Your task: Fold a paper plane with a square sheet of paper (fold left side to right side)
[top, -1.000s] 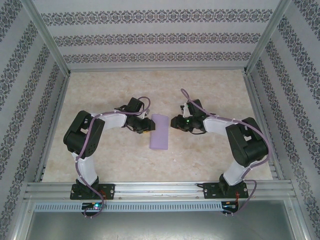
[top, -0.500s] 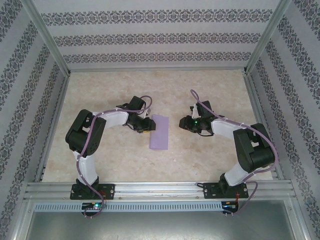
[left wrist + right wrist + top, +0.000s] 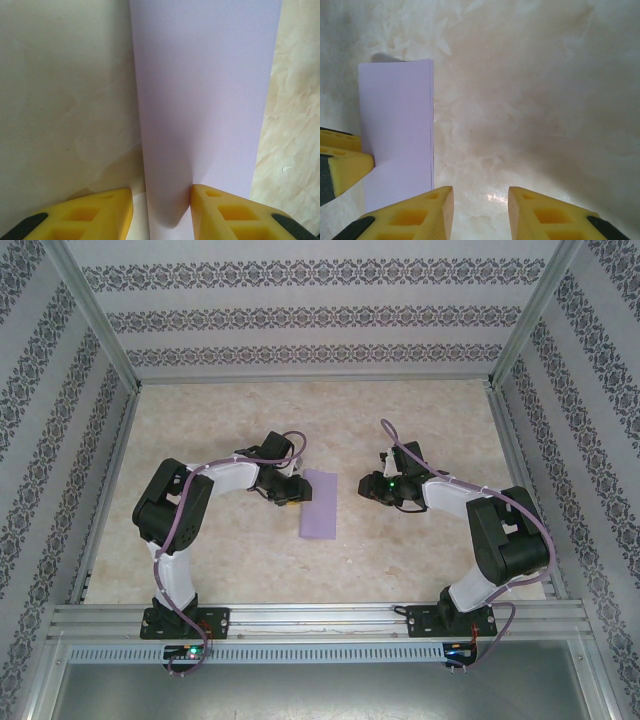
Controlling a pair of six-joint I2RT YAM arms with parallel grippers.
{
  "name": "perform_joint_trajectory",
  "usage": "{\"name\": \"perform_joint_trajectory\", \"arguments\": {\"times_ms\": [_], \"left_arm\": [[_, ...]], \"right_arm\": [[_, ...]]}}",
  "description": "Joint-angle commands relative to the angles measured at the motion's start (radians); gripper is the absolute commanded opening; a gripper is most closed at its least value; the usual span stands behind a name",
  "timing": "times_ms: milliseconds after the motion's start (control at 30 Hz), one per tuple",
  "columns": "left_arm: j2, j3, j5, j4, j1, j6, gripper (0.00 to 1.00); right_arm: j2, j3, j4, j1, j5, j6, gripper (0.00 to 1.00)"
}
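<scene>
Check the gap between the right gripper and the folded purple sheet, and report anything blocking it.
Nothing visible blocks it: bare table lies between the right gripper and the sheet, up to its right edge. The left gripper sits at the sheet's opposite, left edge, clear of that path.

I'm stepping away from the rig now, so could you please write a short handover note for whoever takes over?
Left gripper open, astride the folded left edge of the square sheet of paper.
Right gripper open, empty, over bare table beside it.
Paper lies mid-table.
Done: folded in half, loose edges rightward.
Left: press the crease, then all later plane folds.
</scene>
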Motion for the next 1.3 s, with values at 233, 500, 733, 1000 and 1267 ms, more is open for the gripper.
{"name": "perform_joint_trajectory", "arguments": {"times_ms": [233, 500, 733, 1000, 1267], "left_arm": [[0.155, -0.020, -0.084, 0.063, -0.067, 0.007, 0.40], [0.171, -0.015, -0.087, 0.072, -0.068, -0.003, 0.40], [0.182, -0.011, -0.085, 0.064, -0.067, 0.000, 0.40], [0.185, -0.004, -0.096, 0.050, -0.068, 0.010, 0.40], [0.183, 0.004, -0.115, 0.025, -0.068, 0.035, 0.40]], "right_arm": [[0.006, -0.001, -0.002, 0.012, -0.013, -0.011, 0.34], [0.019, 0.003, 0.000, 0.021, -0.016, -0.010, 0.34], [0.026, 0.010, 0.000, 0.026, -0.026, -0.013, 0.34], [0.044, 0.022, 0.000, 0.041, -0.032, -0.013, 0.34], [0.052, 0.026, -0.001, 0.049, -0.032, -0.014, 0.34]]}}
